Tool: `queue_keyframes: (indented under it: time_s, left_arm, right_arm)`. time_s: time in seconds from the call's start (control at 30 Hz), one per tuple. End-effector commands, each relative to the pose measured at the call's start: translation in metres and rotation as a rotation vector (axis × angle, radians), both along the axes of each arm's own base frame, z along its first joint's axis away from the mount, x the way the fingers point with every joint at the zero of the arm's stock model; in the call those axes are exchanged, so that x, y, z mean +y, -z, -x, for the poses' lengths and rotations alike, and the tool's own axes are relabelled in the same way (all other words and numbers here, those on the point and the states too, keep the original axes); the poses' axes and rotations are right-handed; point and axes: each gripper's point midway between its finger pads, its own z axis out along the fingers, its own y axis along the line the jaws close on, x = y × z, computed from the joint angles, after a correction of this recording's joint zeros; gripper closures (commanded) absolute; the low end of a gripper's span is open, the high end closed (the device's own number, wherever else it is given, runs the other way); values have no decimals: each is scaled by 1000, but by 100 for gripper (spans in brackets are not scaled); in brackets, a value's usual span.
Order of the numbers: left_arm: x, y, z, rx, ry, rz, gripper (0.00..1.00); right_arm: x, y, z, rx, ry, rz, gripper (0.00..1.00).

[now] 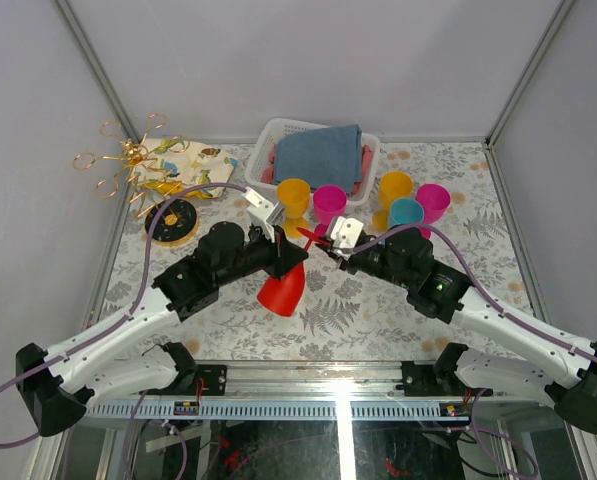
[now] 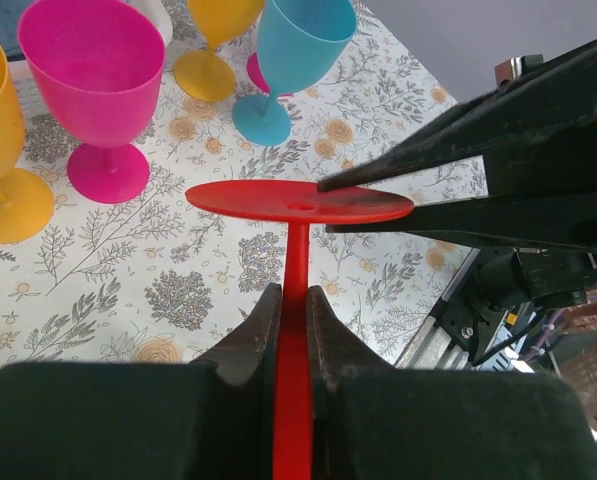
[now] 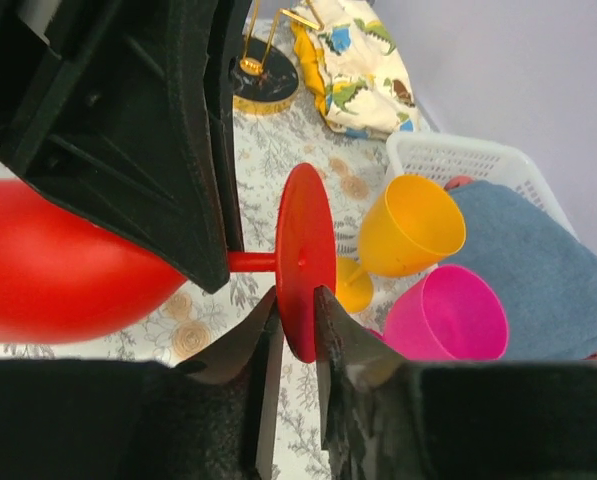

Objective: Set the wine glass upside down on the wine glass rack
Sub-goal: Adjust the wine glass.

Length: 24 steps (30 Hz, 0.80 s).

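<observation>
Left wrist view: my left hand (image 2: pixel 293 300) pinches the stem of the red wine glass (image 2: pixel 300 200), well apart from the wine glass rack (image 1: pixel 130 160). My right hand (image 2: pixel 326 206) straddles its foot, grip unclear; tugging could twist it loose.

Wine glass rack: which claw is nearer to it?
Left. The left claw, clamped on the stem of the red wine glass, is mid-table, right of the wine glass rack; the right claw straddles the glass's foot, farther right.

wine glass (image 2: pixel 278 196) in left pincer (image 2: pixel 293 293): smooth red plastic | towel (image 1: pixel 318 155) beyond it: soft blue cloth | wine glass rack (image 1: pixel 133 152): shiny gold wire
</observation>
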Motion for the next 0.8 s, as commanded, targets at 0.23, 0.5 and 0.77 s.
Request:
queue_keyframes:
  time_s: [0.23, 0.5, 0.77]
  left_arm:
    - [18, -9, -5, -61, -69, -16, 100]
    - [51, -20, -10, -117, -188, -62, 100]
    - [116, -52, -3, -224, -379, -99, 100]
  right_arm:
    - [15, -56, 1, -81, -37, -170, 43]
    - [5, -53, 6, -70, -19, -186, 35]
    - [-1, -35, 5, -32, 15, -179, 34]
